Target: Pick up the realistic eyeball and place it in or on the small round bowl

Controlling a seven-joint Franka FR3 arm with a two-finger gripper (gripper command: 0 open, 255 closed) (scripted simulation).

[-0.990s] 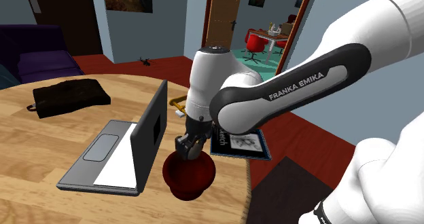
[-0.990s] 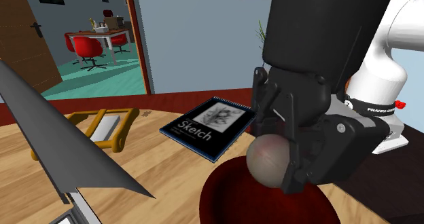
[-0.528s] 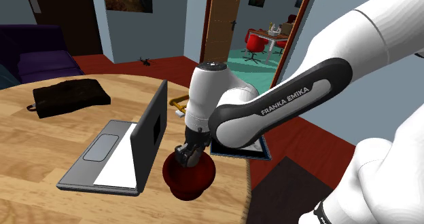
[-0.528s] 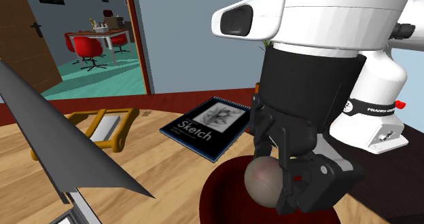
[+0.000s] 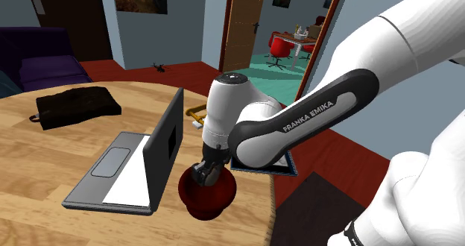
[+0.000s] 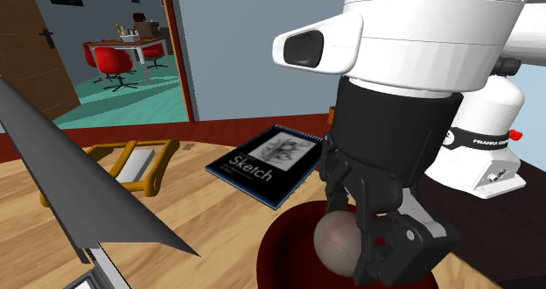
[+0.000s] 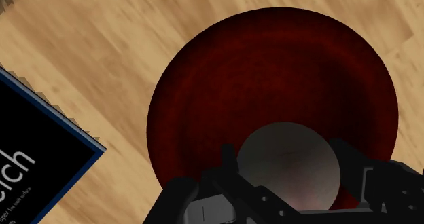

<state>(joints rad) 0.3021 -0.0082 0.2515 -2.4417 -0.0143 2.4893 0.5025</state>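
Shoulder view, lower centre: the pincer [image 5: 206,174] hangs low over the dark red bowl [image 5: 210,201], poised to release, I judge; second exterior view, lower right, reveals the greyish eyeball [image 6: 335,243] pinched between its fingers; wrist view places the ball above the bowl's hollow, not the bench [image 7: 102,66].

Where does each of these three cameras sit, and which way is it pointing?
Shoulder view: beside and behind the arm, looking down across the table at the laptop.
Second exterior view: low by the laptop, facing the arm; the end effector clasps the grey eyeball.
Wrist view: on the end effector, looking down past its black fingers.
All share the dark red bowl.
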